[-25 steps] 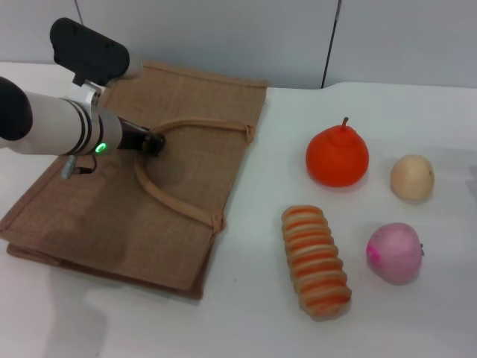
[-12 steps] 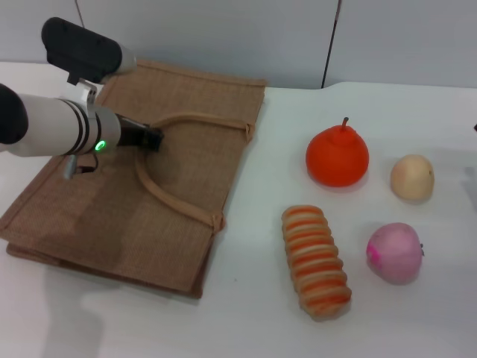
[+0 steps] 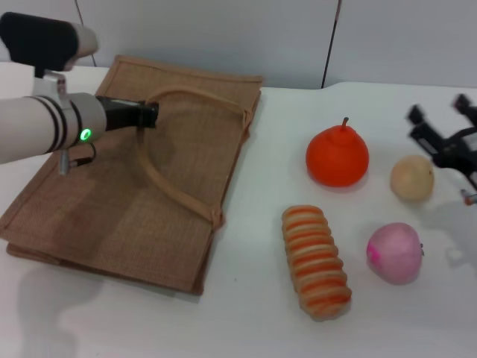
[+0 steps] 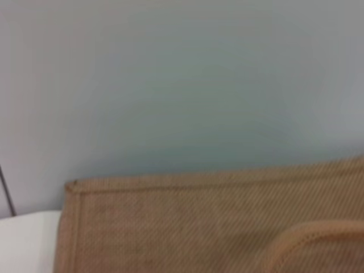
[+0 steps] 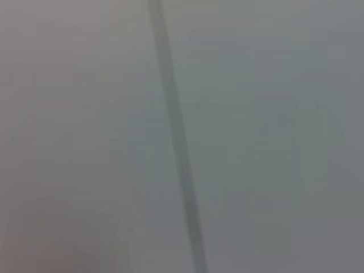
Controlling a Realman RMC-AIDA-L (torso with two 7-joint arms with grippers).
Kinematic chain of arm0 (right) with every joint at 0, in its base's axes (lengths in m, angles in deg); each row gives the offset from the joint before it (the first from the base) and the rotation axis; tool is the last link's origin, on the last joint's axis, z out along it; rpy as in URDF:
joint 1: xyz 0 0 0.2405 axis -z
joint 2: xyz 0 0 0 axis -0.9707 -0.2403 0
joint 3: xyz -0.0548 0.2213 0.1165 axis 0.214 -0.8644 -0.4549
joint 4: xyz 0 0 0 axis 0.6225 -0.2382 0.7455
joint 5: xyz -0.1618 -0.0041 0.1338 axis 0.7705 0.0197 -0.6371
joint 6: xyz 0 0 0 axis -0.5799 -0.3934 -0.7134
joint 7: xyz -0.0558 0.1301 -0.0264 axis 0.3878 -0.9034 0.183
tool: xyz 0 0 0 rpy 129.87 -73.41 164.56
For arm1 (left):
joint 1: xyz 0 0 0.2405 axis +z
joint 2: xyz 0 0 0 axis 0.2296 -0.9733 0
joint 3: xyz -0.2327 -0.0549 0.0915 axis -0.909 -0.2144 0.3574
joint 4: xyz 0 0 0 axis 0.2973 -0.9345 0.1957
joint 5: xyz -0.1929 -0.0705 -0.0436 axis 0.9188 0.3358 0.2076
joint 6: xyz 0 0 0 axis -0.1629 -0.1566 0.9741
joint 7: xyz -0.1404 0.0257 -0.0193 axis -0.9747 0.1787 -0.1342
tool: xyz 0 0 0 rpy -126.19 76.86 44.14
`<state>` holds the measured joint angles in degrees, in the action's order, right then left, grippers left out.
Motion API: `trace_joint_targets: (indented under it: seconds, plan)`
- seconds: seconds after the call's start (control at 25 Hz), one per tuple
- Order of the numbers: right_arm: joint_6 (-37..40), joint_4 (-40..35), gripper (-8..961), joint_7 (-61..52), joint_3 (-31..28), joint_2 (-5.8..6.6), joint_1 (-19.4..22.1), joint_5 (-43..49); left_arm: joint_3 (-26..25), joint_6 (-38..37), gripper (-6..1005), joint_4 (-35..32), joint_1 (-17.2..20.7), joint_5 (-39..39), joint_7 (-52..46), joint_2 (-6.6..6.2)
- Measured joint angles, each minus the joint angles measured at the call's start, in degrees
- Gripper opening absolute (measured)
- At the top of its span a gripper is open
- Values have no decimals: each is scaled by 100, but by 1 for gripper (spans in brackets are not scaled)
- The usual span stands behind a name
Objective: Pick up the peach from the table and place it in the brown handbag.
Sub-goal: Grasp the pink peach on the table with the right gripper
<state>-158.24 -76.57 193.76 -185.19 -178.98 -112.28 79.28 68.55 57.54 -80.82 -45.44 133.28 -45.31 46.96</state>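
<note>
— Handle (image 3: 190, 97) of the brown handbag (image 3: 89, 216): what has changed?
— It has been lifted by the left tool (image 3: 149, 114), clamped on it, so the mouth is being opened.
— And the peach (image 3: 394, 253)?
— It is left on the counter (image 3: 246, 313). The right tool (image 3: 440, 138), fingers apart, has been brought in beside the beige fruit (image 3: 411, 177).
</note>
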Motion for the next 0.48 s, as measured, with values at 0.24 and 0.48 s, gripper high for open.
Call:
trace_joint_targets:
  seconds: [0.24,0.48]
  plan:
    - [12,687,849,-944,895,77,32,888,-452,630,122,5,308,2390,2099,-29]
    - [26,996,848,-1623,1966,262,-45,1045,-1905,2697,122,962,267,4085,4080,-76]
